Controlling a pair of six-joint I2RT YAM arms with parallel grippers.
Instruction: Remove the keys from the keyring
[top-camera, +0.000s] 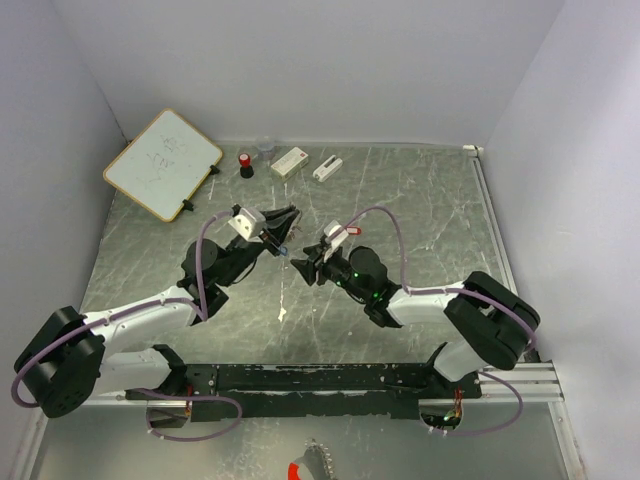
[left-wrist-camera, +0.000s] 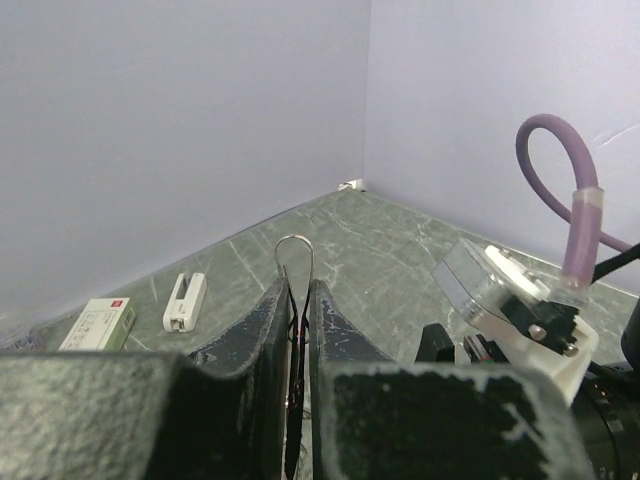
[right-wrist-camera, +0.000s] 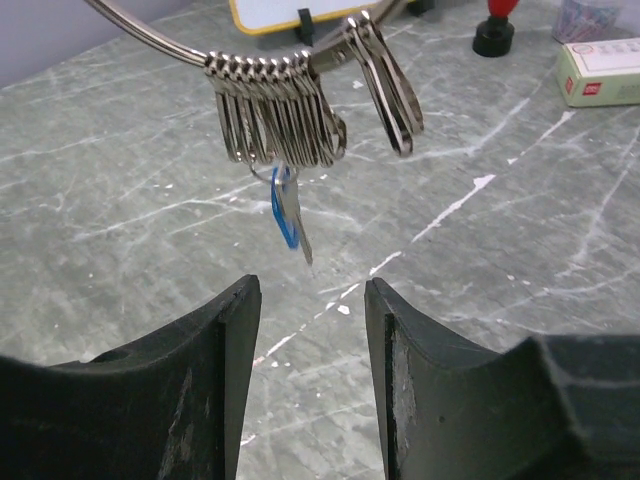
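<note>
The desk (top-camera: 420, 200), a grey marbled plate, fills the middle of the top view. The left arm (top-camera: 150, 310) goes from its base in the lower left up and to the right, toward the centre. The right arm (top-camera: 430, 298) goes from the lower right up and to the left, so the two wrists almost meet in the centre of the frame.

A whiteboard (top-camera: 162, 163) stands tilted in the upper left corner. Along the back edge, at the top of the frame, stand a red-capped black cylinder (top-camera: 245, 163), a clear cup (top-camera: 265, 148), a small white box (top-camera: 289, 161) and a white oblong thing (top-camera: 327, 168). In the right wrist view the cup holds small coloured things, too blurred to name. The box is closed.

The left end effector (left-wrist-camera: 297, 290) has its fingers almost together, with only a thin slit between them. In this slit it pinches the keyring (left-wrist-camera: 294, 250), and the wire loop stands up above the fingertips.

The right end effector (right-wrist-camera: 312, 290) has its fingers apart, with a clear gap, and nothing is between them.

In the right wrist view the ring wire crosses the upper left. A tight bunch of metal loops (right-wrist-camera: 280, 110) hangs from it, above the desk. The blue key (right-wrist-camera: 288, 210) hangs from this bunch, just above the gap of the right fingers and not touching them.
</note>
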